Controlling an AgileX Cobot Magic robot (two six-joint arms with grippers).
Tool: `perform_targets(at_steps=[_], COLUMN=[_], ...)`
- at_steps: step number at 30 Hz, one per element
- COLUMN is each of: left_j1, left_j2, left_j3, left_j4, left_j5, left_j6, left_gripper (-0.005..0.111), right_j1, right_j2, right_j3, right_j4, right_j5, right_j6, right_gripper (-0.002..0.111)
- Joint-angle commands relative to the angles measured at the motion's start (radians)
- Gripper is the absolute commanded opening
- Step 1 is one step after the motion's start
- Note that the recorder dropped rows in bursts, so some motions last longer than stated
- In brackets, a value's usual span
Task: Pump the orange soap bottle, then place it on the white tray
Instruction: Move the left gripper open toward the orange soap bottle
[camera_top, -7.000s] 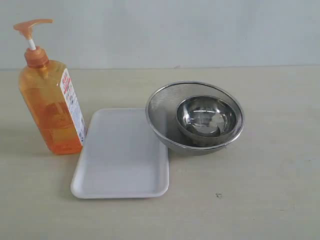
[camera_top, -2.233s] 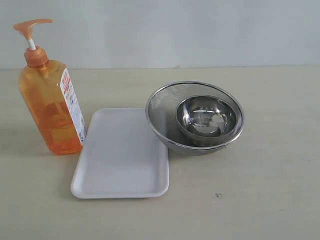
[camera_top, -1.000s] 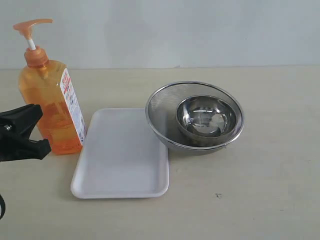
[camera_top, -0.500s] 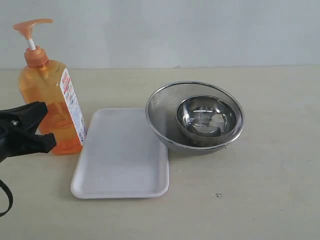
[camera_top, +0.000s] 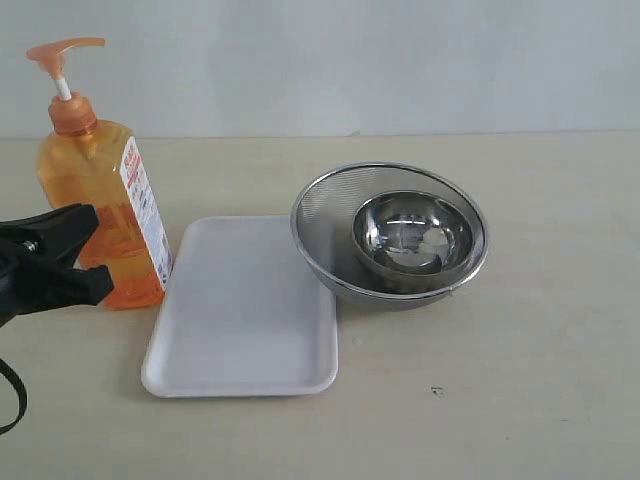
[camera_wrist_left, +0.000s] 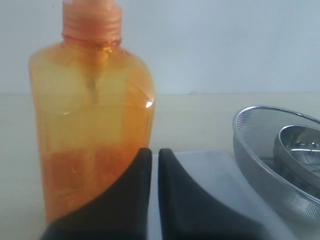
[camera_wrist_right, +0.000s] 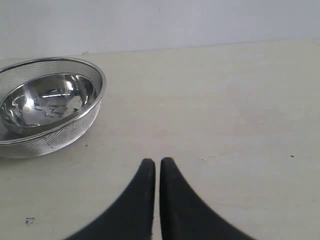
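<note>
1. The orange soap bottle (camera_top: 100, 215) stands upright on the counter (camera_top: 520, 380), its long axis vertical. It is just beside the near-left edge of the white tray (camera_top: 240, 330); whether they touch cannot be told.
2. The left end effector (camera_wrist_left: 155, 155) is closed and empty, its two black fingers pressed side by side. It sits well above the counter, level with the bottle's upper body and just short of it.
3. From that wrist, the bottle lies directly ahead and close. The closed tips line up with the bottle's tray-side edge.
4. The pump head (camera_top: 65, 50) is above the left end effector, so the press likely calls for a climb first, then a push down along the bottle's axis.
5. The left arm is clearly nearer. It reaches in from the left edge, fingers pointing toward the bottle.
6. The right end effector (camera_wrist_right: 157, 162) is also closed and empty. It hangs over bare counter near the mesh strainer (camera_wrist_right: 50, 125) holding a steel bowl (camera_wrist_right: 47, 102), well apart from the bottle.
</note>
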Motion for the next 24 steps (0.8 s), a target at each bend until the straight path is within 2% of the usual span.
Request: perform_targets(at_steps=[1,21,22,24], left_j1=[-0.006,-0.006,-0.006,-0.006], left_j2=[0.001,0.001,0.001,0.001], left_j3=[-0.004,-0.004,-0.004,-0.004], left_j4=[0.003,0.004,0.004,0.004], left_j5=[0.007,0.006,0.006,0.01], left_j6=[-0.022,-0.024,-0.024,-0.019], left_gripper=[0.005,0.005,0.009,0.024], right_j1=[-0.006,-0.006,-0.006,-0.006], right_j2=[-0.004,-0.004,-0.004,-0.004], right_j3=[0.0,0.0,0.0,0.0], right_j4=[-0.002,-0.013,-0.013,-0.013], right_j5=[-0.011,-0.011,-0.011,-0.011], right_j6=[0.0,0.0,0.0,0.0], right_gripper=[0.0,0.0,0.0,0.0])
